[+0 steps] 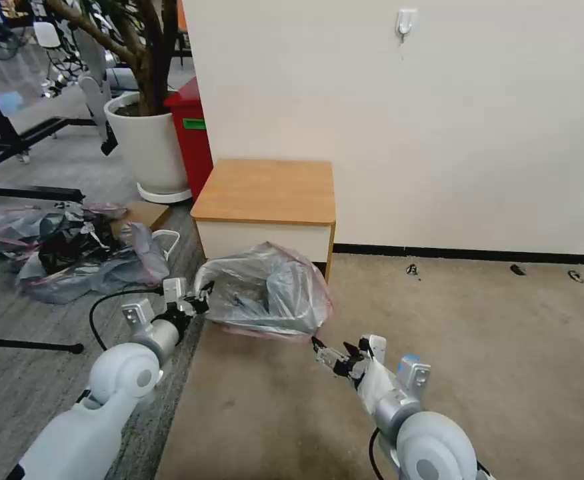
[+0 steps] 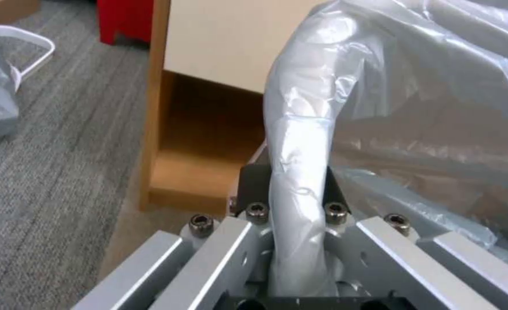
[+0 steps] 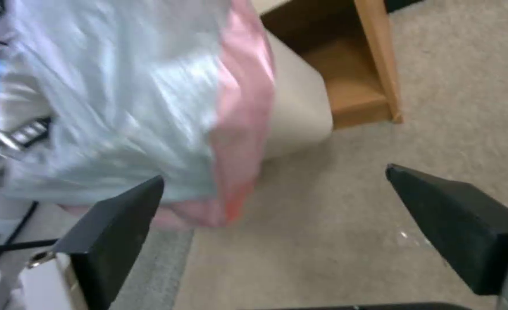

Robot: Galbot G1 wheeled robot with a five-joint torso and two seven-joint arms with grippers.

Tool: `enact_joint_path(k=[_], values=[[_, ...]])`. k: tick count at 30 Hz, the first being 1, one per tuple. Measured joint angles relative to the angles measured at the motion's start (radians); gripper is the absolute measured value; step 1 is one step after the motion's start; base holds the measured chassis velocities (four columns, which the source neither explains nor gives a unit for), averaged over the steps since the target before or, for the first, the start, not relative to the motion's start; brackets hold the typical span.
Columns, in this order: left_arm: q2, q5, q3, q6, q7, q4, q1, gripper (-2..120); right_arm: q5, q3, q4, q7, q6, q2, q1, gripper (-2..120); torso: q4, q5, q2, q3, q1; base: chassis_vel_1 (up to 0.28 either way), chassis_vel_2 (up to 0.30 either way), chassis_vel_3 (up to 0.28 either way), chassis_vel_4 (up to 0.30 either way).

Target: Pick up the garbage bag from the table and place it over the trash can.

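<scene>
The table (image 1: 265, 193), its tabletop bare, stands against the wall. In front of it the garbage bag (image 1: 269, 290) is draped over the trash can (image 3: 297, 107), pink band low along its near side. The left end effector (image 1: 202, 297) pinches a twisted fold of the bag at its left edge. The right end effector (image 1: 325, 350) sits just beside the bag's lower right corner, fingers (image 3: 116, 232) spread apart, holding nothing.

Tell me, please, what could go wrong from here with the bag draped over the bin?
1. The left tool is shut on a bunched strand of the thin translucent grey garbage bag; pulling could tear it or drag it off the cream-beige plastic trash can.
2. The right tool is open and holds nothing, so the pink-banded side hangs loose and might slip.
</scene>
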Motion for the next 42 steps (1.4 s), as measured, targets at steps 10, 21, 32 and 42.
enact_joint_path(k=[10, 21, 32, 42], values=[[0.043, -0.002, -0.015, -0.001, 0.094, 0.031, -0.006, 2, 0.114, 0.064, 0.023, -0.095, 0.03, -0.084, 0.025, 100, -0.0002, -0.0001, 0.0, 0.0, 0.0, 0.0, 0.0, 0.0, 0.0], [0.094, -0.007, -0.066, -0.008, 0.226, 0.022, 0.039, 2, 0.339, 0.104, -0.047, -0.283, -0.09, -0.154, 0.176, 98, 0.0001, -0.0001, 0.0, 0.0, 0.0, 0.0, 0.0, 0.0, 0.0], [0.096, -0.007, -0.068, -0.014, 0.223, 0.002, 0.046, 2, 0.332, 0.092, -0.072, -0.294, -0.097, -0.134, 0.182, 79, -0.0001, -0.0001, 0.0, 0.0, 0.0, 0.0, 0.0, 0.0, 0.0], [0.102, -0.003, -0.065, -0.016, 0.219, -0.002, 0.05, 2, 0.334, 0.107, -0.064, -0.295, -0.088, -0.137, 0.173, 55, -0.0001, -0.0001, 0.0, 0.0, 0.0, 0.0, 0.0, 0.0, 0.0]])
